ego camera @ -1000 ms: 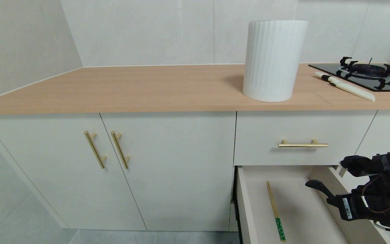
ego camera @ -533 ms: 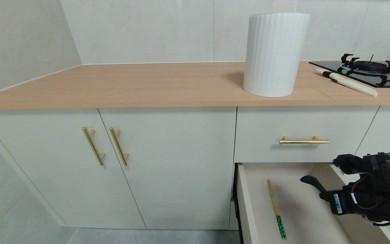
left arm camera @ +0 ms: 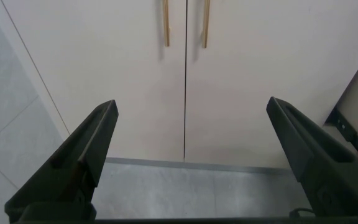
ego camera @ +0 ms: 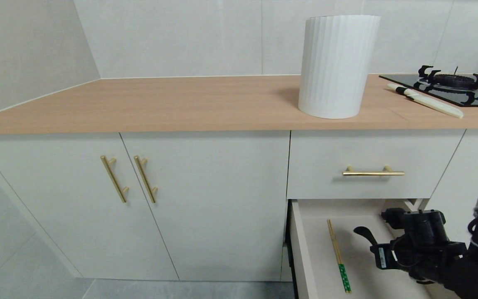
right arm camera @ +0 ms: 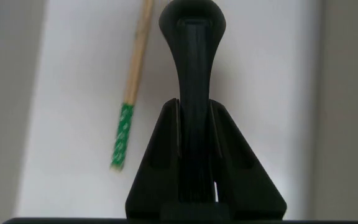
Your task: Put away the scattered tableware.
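Chopsticks point(ego camera: 337, 257) lie in the open drawer point(ego camera: 300, 249), at nine o'clock of the right end effector point(ego camera: 362, 231), which is clenched shut. The left end effector point(left arm camera: 191, 106) is released, facing the cabinet doors point(left arm camera: 241, 93). A knife point(ego camera: 425, 106) rests on the surface point(ego camera: 181, 104) at three o'clock of the white canister point(ego camera: 336, 66).

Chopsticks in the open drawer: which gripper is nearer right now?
Right. The right gripper hangs over the drawer, just beside the chopsticks, jaws shut. The left gripper faces the cabinet doors, away from the drawer.
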Controlling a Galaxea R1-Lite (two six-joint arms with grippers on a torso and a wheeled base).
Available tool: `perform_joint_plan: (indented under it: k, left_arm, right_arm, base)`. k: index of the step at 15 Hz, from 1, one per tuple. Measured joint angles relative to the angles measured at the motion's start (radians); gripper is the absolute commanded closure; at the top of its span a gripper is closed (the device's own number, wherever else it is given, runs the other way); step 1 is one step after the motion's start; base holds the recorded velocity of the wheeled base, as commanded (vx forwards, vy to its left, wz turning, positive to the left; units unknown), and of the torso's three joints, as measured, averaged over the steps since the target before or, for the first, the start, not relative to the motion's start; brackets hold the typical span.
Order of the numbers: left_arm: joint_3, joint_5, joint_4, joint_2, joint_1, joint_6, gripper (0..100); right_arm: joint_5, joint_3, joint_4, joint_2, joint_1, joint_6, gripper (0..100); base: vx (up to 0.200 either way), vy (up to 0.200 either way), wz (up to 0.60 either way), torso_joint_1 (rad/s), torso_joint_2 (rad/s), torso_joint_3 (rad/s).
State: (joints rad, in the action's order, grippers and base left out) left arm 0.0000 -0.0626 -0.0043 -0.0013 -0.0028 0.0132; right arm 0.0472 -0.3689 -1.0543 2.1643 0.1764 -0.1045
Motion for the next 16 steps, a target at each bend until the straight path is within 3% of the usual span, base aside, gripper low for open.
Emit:
perform_joint_plan:
  k: [4, 11, 12, 16]
  left_arm:
    - [0.0, 0.0, 0.0, 0.0, 0.0, 0.0, 0]
    - [0.0, 0.0, 0.0, 0.0, 0.0, 0.0, 0]
    - [0.0, 0.0, 0.0, 0.0, 0.0, 0.0, 0]
    - [0.0, 0.0, 0.0, 0.0, 0.0, 0.0, 0]
  right_arm:
    - [0.044, 0.006, -0.161, 0.172, 0.007, 0.001, 100]
    - [0.065, -0.02, -0.168, 0.247, 0.007, 0.003, 100]
    - [0.064, -0.02, -0.168, 0.248, 0.007, 0.003, 0]
    - [0.065, -0.013, -0.179, 0.245, 0.008, 0.001, 0]
  base:
    - [0.0, 0.0, 0.0, 0.0, 0.0, 0.0]
    - [0.0, 0.0, 0.0, 0.0, 0.0, 0.0]
    - [0.0, 0.0, 0.0, 0.0, 0.0, 0.0]
    - [0.0, 0.0, 0.0, 0.0, 0.0, 0.0]
